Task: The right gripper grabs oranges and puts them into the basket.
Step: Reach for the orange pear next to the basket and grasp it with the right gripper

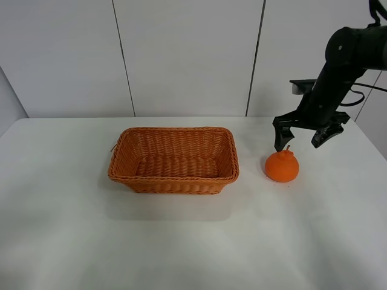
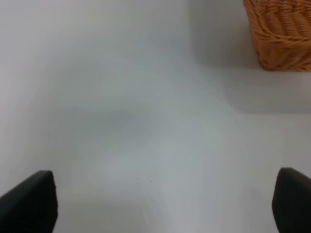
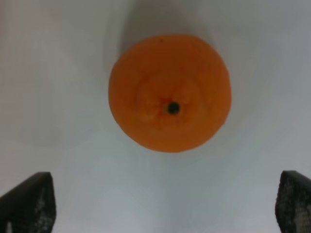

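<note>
The orange sits upright on the white table to the right of the wicker basket, stem up. My right gripper hangs open just above and behind the orange, its fingers spread wide and not touching it. The right wrist view looks straight down on the orange, with the two fingertips at the frame's lower corners. The basket is empty. My left gripper is open over bare table, with a corner of the basket in its view. The left arm is out of the high view.
The white table stretches wide in front of the basket and orange. A white panelled wall stands behind the table's far edge.
</note>
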